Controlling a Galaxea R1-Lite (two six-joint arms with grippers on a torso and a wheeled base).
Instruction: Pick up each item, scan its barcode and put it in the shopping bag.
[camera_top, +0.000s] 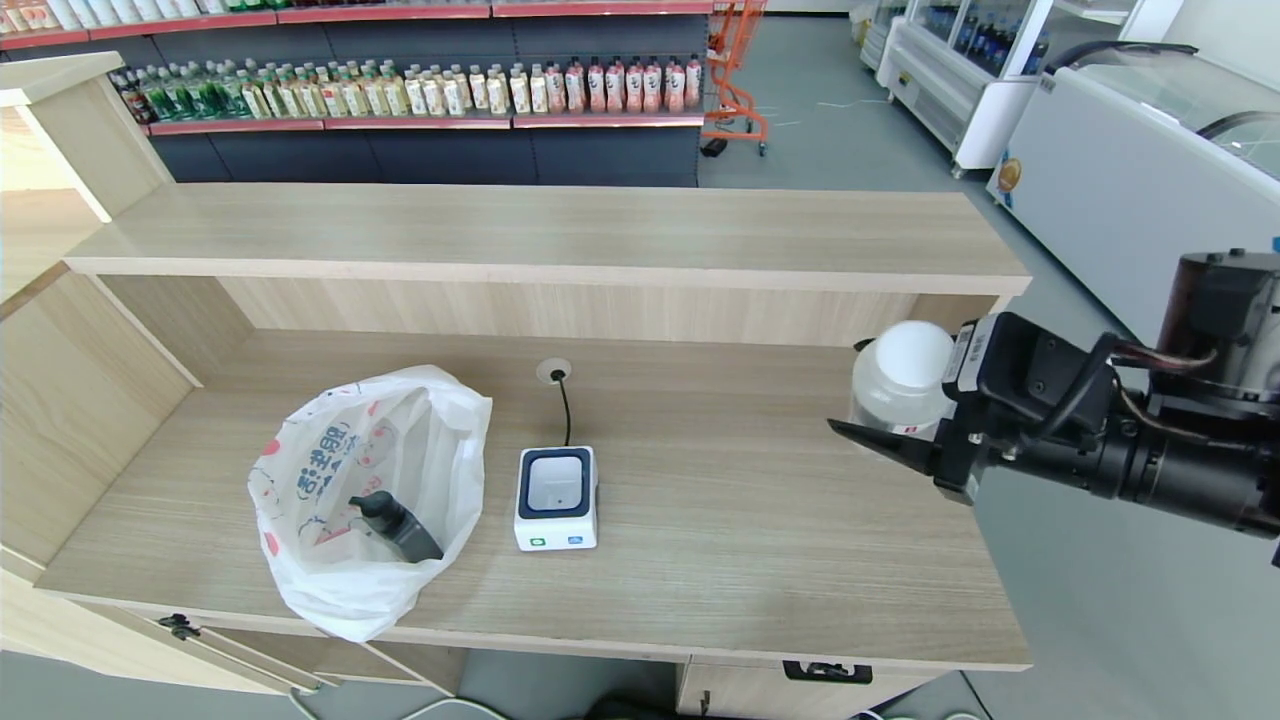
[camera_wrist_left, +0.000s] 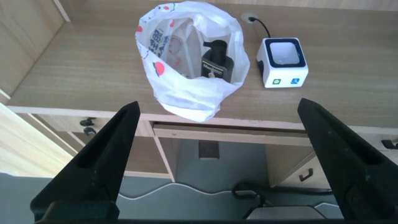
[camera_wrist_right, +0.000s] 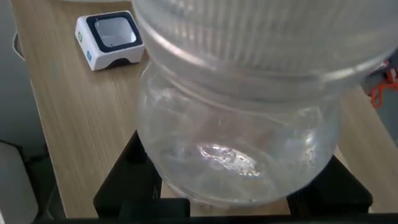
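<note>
Clear white-capped jar (camera_wrist_right: 236, 143) within right tool (camera_top: 850, 388), above right end of counter (camera_top: 700, 560)

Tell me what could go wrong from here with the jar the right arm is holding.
1. The clear round plastic jar with a white lid looks smooth and bulging; it may slip from the fingers of the right gripper near the wooden counter's right end.
2. The white plastic shopping bag slumps, with a black pump bottle inside; the jar may catch its rim.
3. No barcode shows, so the white square scanner may miss it.
</note>
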